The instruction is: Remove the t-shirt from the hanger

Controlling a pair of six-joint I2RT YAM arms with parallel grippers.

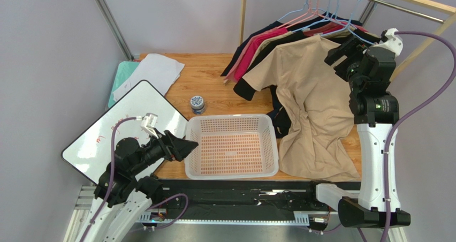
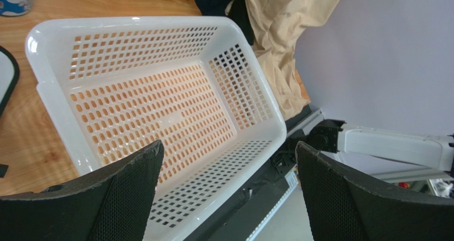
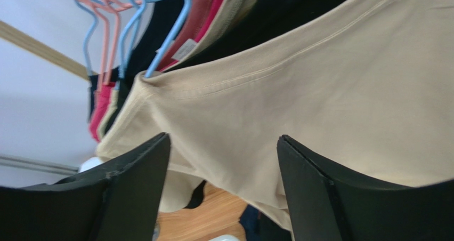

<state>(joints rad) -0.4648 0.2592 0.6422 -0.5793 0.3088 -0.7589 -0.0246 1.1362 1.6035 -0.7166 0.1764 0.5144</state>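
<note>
1. Left gripper (image 2: 228, 149), one: jaws wide apart, holding nothing, moving high over the near-left of item 2.
2. White perforated plastic basket (image 1: 231, 117), one: empty, centred on the wooden table (image 1: 214, 76), probably to receive the garment.
3. Whiteboard (image 1: 123, 119), one, left; small round tin (image 1: 197, 104), one, beyond the basket.
4. Tan cotton t-shirt (image 1: 310, 92), one: far right, on a pale blue wire hanger (image 3: 166, 38), hem pooled on the table.
5. Right gripper (image 3: 223, 139), one: raised at the shirt's shoulder, jaws spread, not yet pinching.
6. Further hung shirts, several; exact count unclear.
</note>
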